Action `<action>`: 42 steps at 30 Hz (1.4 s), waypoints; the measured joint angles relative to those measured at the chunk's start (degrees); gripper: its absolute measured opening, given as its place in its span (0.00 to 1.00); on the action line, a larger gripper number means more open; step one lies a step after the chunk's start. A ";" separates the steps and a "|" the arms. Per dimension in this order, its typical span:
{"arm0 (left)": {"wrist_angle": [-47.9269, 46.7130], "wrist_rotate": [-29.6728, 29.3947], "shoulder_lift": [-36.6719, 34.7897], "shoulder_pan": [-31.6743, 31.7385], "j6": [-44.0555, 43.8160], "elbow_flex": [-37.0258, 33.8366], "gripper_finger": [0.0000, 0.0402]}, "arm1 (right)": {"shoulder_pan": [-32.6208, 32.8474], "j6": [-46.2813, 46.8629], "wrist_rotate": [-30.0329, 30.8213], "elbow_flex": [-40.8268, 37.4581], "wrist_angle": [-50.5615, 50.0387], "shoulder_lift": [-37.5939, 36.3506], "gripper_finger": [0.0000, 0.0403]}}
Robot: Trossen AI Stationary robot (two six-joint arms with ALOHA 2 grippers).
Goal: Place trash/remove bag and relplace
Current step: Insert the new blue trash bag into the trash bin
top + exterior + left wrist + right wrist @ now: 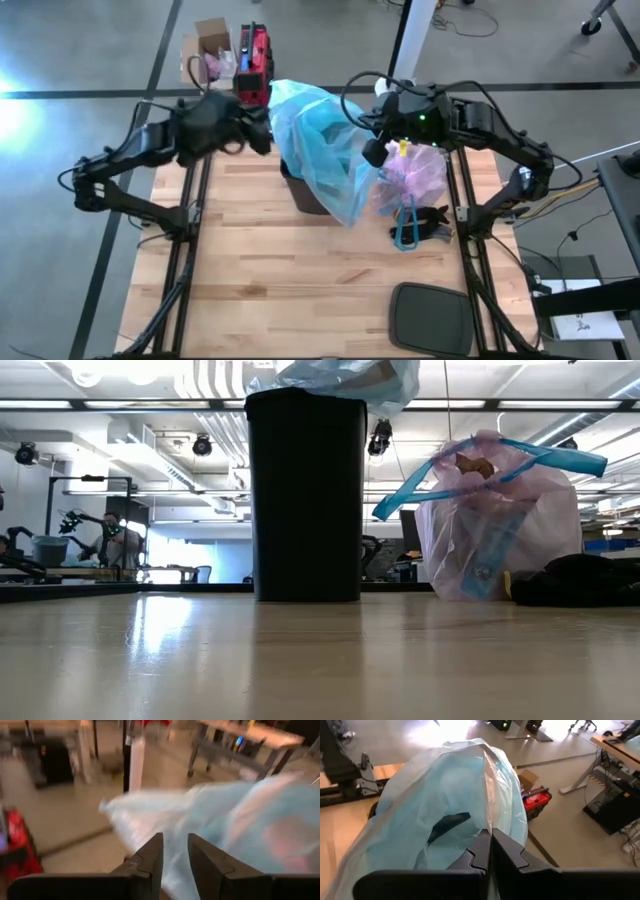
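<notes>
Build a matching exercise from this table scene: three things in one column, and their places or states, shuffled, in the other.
Things:
1. black bin
2. pink bag
3. right pincer

States:
A. shut on the blue bag
B. draped with the blue bag
C. sits full on the table, beside the bin

Pairs: 1-B, 2-C, 3-A
</notes>
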 joint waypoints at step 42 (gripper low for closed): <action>1.68 45.07 7.64 12.44 2.69 -2.93 0.62 | 1.19 10.10 -15.23 -8.97 15.70 4.07 0.50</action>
